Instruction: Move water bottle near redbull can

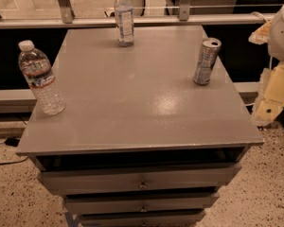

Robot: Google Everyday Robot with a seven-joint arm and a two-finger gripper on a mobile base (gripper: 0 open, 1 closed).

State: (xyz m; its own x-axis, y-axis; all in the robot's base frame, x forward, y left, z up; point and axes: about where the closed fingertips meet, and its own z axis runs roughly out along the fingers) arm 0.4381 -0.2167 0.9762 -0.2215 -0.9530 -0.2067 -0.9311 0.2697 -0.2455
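Three drinks stood on the grey table (132, 122) above its drawers (142, 181). Nearest, at the left edge, was the water bottle (40, 79), upright and untouched. Off the table's right side hung the gripper (273, 96), clear of everything; whether it was clenched or released could not be told. Farther back on the right stood the redbull can (207, 60), well apart from the water bottle. Farthest, at the back edge, stood the slimmer bottle (124, 18). A sound reach would probably pass in front of the can and grasp the ribbed body squarely.
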